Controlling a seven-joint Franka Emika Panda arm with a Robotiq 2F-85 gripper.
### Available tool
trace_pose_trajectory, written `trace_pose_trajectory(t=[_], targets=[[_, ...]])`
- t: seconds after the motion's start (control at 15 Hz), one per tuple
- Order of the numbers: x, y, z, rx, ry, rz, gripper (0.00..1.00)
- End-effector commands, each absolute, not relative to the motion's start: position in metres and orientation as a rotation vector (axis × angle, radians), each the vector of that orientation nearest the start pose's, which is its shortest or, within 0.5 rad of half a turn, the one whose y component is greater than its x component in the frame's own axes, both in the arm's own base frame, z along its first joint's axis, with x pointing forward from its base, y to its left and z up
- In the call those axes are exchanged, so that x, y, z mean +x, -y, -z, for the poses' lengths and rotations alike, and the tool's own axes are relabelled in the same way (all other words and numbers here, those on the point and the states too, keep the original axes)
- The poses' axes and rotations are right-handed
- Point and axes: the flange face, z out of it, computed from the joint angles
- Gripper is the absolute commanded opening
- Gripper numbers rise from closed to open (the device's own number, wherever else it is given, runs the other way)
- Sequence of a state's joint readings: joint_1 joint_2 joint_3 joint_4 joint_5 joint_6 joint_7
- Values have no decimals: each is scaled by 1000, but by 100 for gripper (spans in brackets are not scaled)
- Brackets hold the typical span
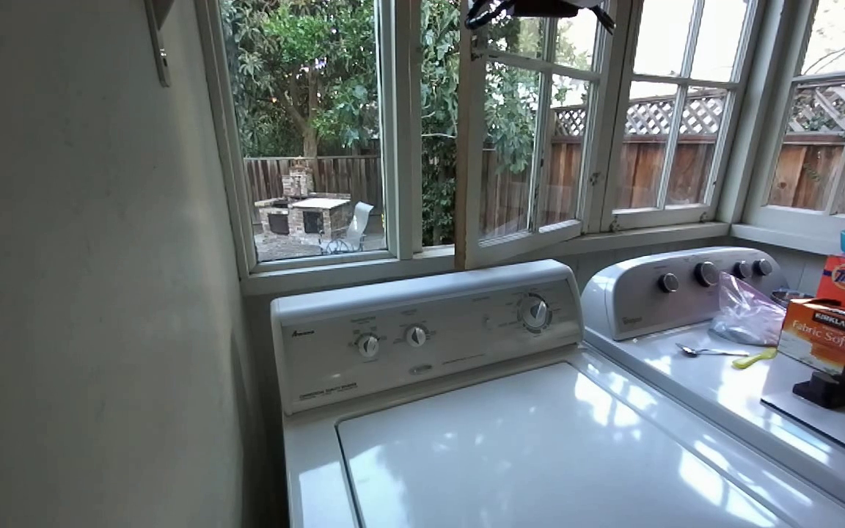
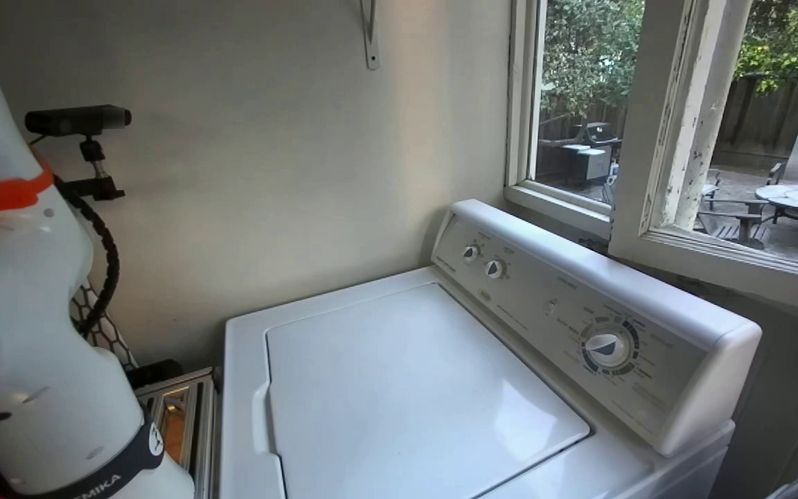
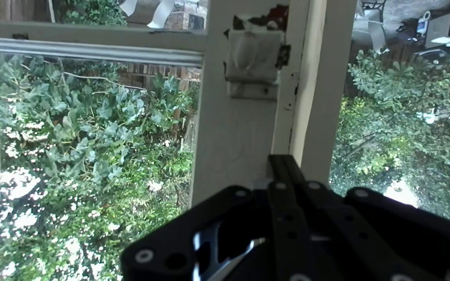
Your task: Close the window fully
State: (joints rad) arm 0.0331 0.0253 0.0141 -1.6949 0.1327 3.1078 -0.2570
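"Window [image 1: 540, 147] first: how does it stand?"

"Ajar in an exterior view, above the far side of the washer [image 1: 466, 455], its left edge nearer than its right."

"Next?"

"In an exterior view my arm [image 2: 32, 312] stands near left, the window far right."

"And the wrist view?"

"Claw [image 3: 284, 158] narrow, seemingly empty, near the latch [image 3: 254, 56] (if that painted lump is one); contact I can't tell. I'd push the free left edge slowly outward, careful not to slip past it, until flush."
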Motion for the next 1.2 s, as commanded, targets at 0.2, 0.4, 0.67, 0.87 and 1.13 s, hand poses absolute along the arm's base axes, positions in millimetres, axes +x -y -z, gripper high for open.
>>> trace_pose_trajectory(t=[0.2,0.4,0.67,0.87,1.13], targets=[[631,-9,-737,-2384,192,2114,0],[644,-6,-735,-2380,177,2106,0],[666,-7,-731,-2351,177,2080,0],[681,-7,-730,-2339,166,2045,0],[679,-8,-725,-2357,168,2050,1]])
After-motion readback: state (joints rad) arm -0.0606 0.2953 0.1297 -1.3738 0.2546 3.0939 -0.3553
